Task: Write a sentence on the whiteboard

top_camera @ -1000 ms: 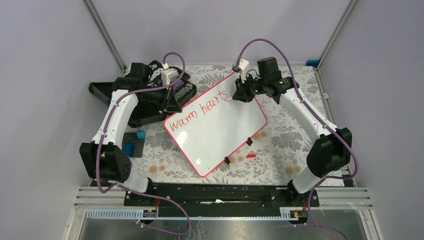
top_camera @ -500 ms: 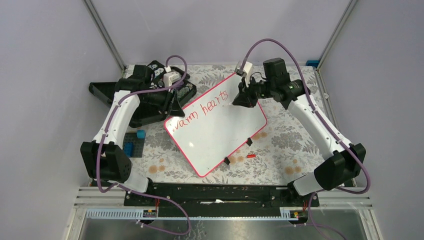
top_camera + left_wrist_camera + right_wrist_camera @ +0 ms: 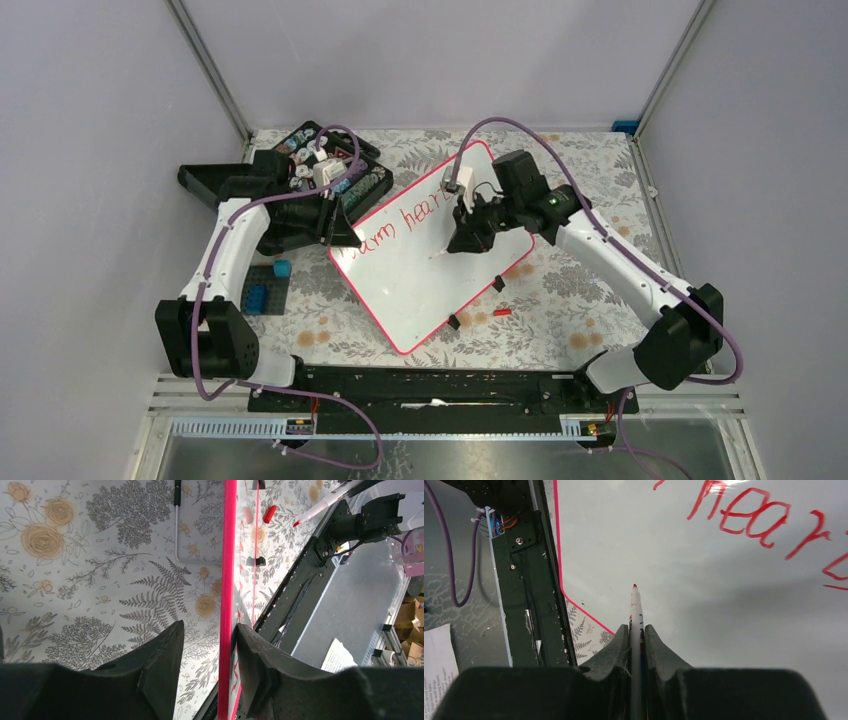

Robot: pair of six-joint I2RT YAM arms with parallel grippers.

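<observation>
The right gripper (image 3: 636, 630) is clamping a red-tipped marker (image 3: 636, 605) and pointing it at the bare middle of the whiteboard (image 3: 430, 285), below the writing. Whether the tip is touching cannot be told. The sentence (image 3: 405, 222) is running in red along the whiteboard's far long edge, showing "hearts" after a partly hidden word. The left gripper (image 3: 210, 626) is straddling the whiteboard's pink rim at its left corner, jaws apart, with a gap beside one finger. A red cap (image 3: 502, 312) is lying just off the whiteboard's near edge.
</observation>
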